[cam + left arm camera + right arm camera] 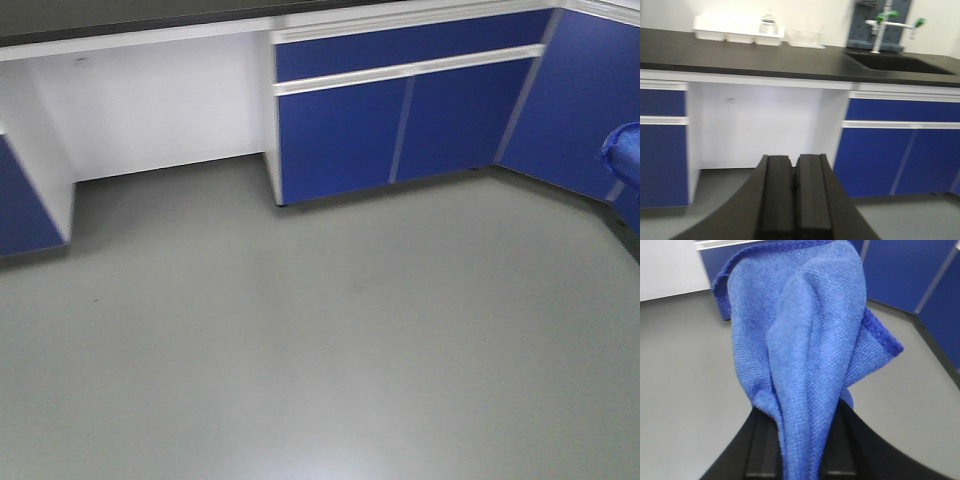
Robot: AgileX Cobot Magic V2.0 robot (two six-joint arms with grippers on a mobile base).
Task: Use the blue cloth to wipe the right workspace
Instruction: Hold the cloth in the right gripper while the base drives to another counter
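Observation:
My right gripper (802,440) is shut on the blue cloth (805,340), which hangs out past the fingers and fills most of the right wrist view, above grey floor. A bit of the cloth (622,150) shows at the right edge of the front view. My left gripper (792,192) is shut and empty, its two black fingers pressed together, pointing toward the black countertop (740,55) and the open knee space under it. Neither arm shows in the front view.
Blue cabinet doors (400,120) with white frames line the back and right. A sink (900,62) with a green-tipped tap and a white tray (737,30) sit on the counter. Grey floor (300,330) fills the front view.

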